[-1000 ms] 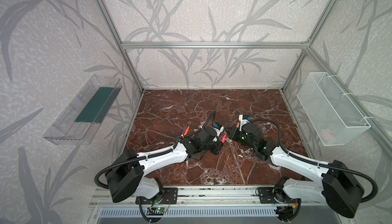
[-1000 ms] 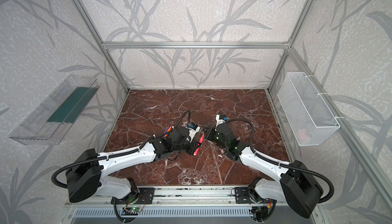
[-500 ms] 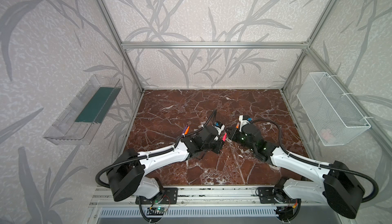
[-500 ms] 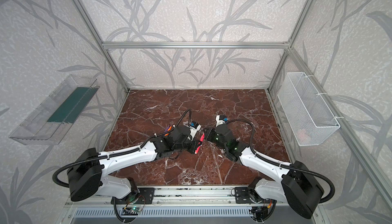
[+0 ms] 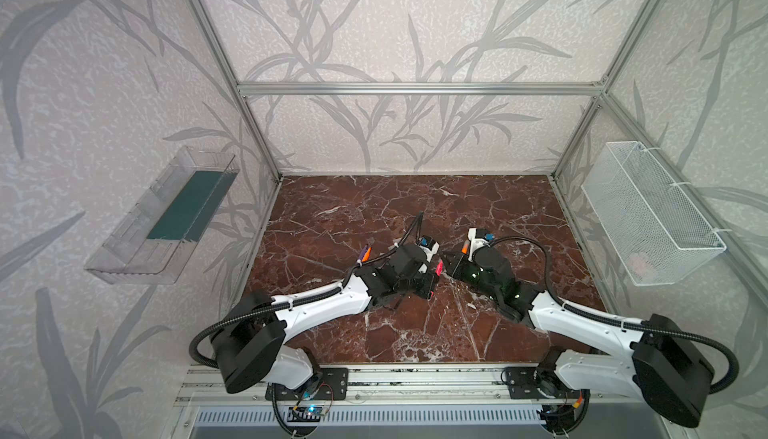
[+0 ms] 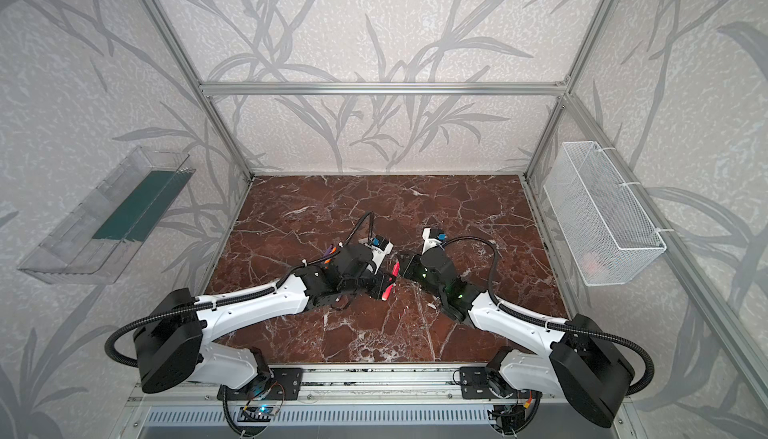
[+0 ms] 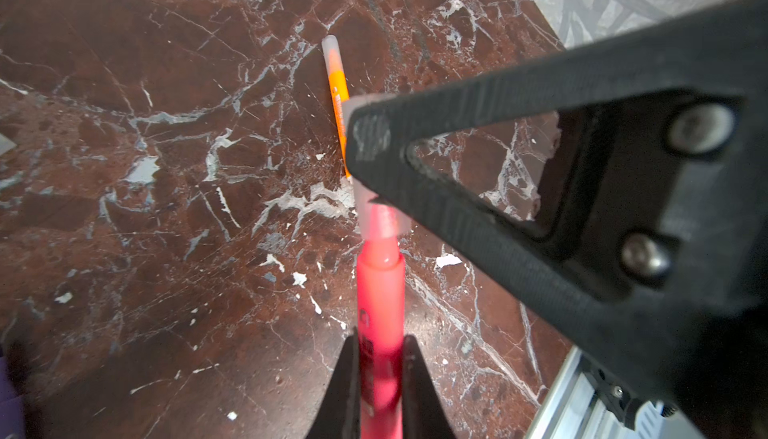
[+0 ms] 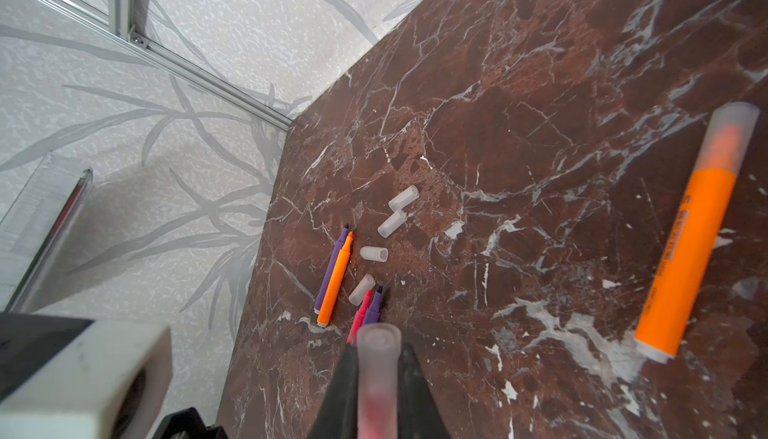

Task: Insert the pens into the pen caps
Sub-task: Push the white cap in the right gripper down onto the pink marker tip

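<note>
Clamped mid-barrel in left fingers (image 7: pixel 347 383): slim pink-red plastic marker pen (image 7: pixel 380 291), tip part-way inside translucent greyish-white plastic cap (image 7: pixel 380 219), pinched tight between right fingers (image 8: pixel 343 391). Both over bench (image 5: pixel 415 333) centre. Looks light, stiff, slick-walled; cap thin, likely to cock or squirt out. Best held close to the joint, pushed straight along the axis. Loose orange and purple pens (image 5: pixel 365 254) at 10 o'clock.

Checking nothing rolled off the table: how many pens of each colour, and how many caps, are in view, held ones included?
Purple pens: 2
Orange pens: 2
Pink-red pens: 2
Pen caps: 6
Total: 12
</note>
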Available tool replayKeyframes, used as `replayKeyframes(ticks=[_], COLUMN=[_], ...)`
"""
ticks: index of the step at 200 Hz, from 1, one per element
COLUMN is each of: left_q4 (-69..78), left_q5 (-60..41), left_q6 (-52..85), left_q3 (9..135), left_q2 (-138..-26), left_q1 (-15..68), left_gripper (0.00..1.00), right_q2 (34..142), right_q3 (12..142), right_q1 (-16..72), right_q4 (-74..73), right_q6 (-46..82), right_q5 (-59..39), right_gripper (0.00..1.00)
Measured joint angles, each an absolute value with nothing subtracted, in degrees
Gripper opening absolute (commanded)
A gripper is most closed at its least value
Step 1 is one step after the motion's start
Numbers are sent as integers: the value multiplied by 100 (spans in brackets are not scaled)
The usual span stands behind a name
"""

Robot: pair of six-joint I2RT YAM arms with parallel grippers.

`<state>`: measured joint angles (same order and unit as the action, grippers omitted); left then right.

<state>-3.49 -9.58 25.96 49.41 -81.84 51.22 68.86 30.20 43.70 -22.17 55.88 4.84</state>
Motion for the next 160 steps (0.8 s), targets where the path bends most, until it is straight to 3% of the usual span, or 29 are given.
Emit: replayKeyframes(ticks=[160], left_q4=[290], left_q5=[-2344], left_q6=[2945], left_q3=[4484], left_q2=[-7489], left_q1=[4484], left_gripper=[0], right_q2=[6796], right_q3=[2226], right_q1=[4261], right_q4=[-4510], right_q6=[5546], right_q5=[-165], right_gripper=[0])
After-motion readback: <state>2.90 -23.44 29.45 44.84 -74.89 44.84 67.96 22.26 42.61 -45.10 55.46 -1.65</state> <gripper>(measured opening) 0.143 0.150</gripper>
